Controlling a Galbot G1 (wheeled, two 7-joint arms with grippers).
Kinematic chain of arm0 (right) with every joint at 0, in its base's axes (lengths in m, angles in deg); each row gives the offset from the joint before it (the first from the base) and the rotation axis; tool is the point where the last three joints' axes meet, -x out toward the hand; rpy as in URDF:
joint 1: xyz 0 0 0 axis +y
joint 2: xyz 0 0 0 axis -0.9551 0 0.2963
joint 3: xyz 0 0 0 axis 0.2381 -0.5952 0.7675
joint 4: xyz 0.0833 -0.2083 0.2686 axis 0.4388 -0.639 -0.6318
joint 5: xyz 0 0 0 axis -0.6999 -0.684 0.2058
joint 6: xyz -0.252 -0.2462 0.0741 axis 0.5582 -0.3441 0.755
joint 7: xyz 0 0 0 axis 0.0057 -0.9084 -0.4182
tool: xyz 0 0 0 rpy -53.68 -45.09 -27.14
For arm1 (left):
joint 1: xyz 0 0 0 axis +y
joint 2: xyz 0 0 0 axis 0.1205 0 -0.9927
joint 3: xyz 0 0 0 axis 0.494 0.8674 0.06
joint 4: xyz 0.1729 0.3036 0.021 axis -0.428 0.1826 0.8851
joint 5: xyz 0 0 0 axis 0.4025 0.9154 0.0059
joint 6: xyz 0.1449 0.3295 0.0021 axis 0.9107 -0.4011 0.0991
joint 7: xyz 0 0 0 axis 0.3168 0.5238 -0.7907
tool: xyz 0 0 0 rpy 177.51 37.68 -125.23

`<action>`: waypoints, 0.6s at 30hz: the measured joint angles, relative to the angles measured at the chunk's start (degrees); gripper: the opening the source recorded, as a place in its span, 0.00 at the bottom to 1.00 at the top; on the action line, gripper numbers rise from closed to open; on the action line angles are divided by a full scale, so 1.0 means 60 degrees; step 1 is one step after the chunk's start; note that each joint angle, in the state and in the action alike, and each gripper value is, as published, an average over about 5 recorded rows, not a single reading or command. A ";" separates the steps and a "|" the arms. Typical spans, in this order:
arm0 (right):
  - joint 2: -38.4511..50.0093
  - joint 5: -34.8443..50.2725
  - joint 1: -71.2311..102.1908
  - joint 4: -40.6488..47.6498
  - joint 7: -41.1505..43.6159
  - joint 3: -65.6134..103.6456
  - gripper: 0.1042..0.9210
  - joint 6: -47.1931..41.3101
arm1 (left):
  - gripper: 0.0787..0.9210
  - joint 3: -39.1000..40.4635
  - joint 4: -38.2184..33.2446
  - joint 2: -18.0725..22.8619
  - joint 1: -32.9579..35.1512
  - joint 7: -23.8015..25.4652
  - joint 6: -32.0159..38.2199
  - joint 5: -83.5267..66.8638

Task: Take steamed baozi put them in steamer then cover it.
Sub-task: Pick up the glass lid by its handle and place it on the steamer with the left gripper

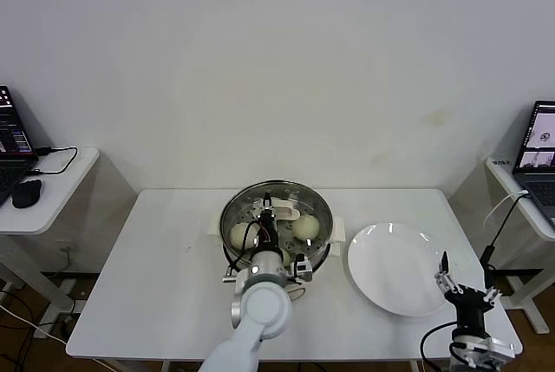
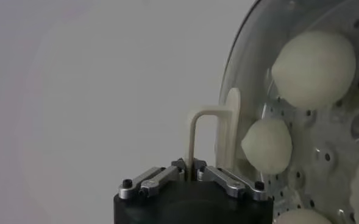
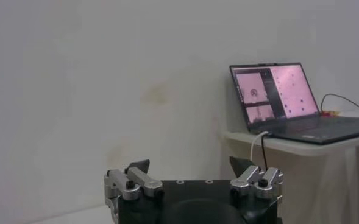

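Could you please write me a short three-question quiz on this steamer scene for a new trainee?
1. True or false: the left gripper is shut on the lid handle.
2. What lies beside the steamer on the table, near the right gripper? A) a white plate B) a cutting board C) a bowl
3. Where are the buns now?

Key
1. True; its fingers pinch the cream handle of the glass lid.
2. A, the empty white plate.
3. In the steamer, on its perforated tray, seen through the glass lid; the open right gripper holds nothing.
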 measured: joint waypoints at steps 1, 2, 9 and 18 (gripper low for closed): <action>0.0001 0.0000 -0.0001 -0.0009 0.0002 0.0009 0.88 -0.0001 | 0.07 -0.0003 -0.0001 0.0001 0.0003 -0.0017 0.0009 -0.0022; 0.0003 0.0001 0.0001 -0.0017 0.0003 0.0018 0.88 -0.0002 | 0.07 -0.0007 -0.0002 -0.0003 0.0005 -0.0035 0.0023 -0.0044; 0.0021 0.0004 0.0026 -0.0029 0.0004 0.0042 0.88 0.0001 | 0.07 -0.0070 0.0014 -0.0043 0.0036 -0.0165 0.0169 -0.0154; 0.0016 0.0004 0.0026 -0.0057 0.0007 0.0040 0.88 -0.0002 | 0.07 -0.0106 -0.0028 -0.0153 0.0068 -0.0187 0.0253 -0.0185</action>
